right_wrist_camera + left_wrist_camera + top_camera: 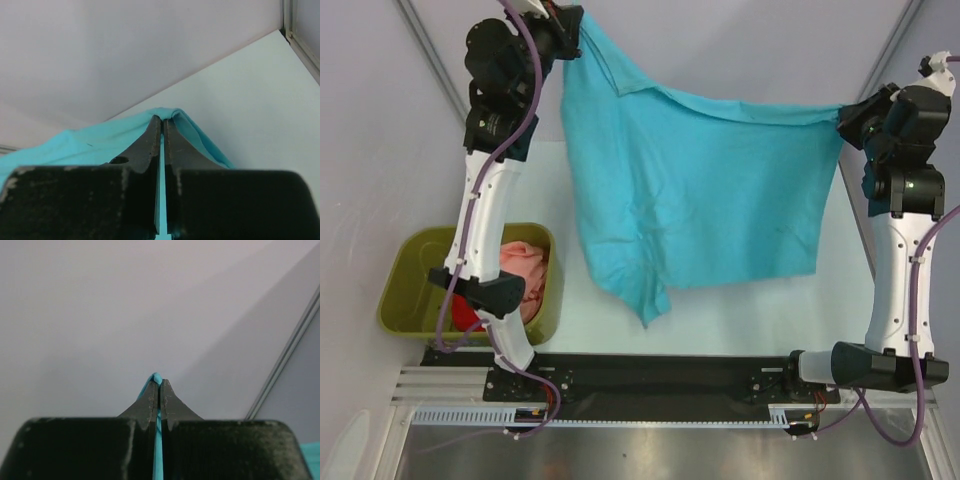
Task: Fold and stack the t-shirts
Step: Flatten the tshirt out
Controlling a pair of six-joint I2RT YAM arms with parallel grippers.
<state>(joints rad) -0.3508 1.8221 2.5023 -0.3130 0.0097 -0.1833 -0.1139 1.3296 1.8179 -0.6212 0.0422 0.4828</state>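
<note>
Starting nearest my bases, I find the olive-green tub [398, 300] at my left. In it lie 2 of the 3 t-shirts, bunched and unfolded: the salmon-pink t-shirt [525, 265] on top and a scrap of the red t-shirt [468, 316] showing under my left arm. Beyond that, the turquoise t-shirt [700, 190] hangs spread above the table [750, 320] between my 2 arms. Its lower edge is uneven, with 1 corner drooping toward me, and I cannot tell whether that corner touches the table. Farther out, my right gripper [162, 120] has its fingers pressed together on the upper edge of the cloth, with only a thin strip of turquoise between them. My left gripper [159, 382], farthest and highest, pinches the opposite upper corner the same way. I judge the task barely begun: 0 shirts are folded, no stack lies on the table, and the 1st shirt is only lifted and stretched open. It has yet to be laid flat and folded, and then the 2 in the tub need the same treatment before all 3 are stacked.
</note>
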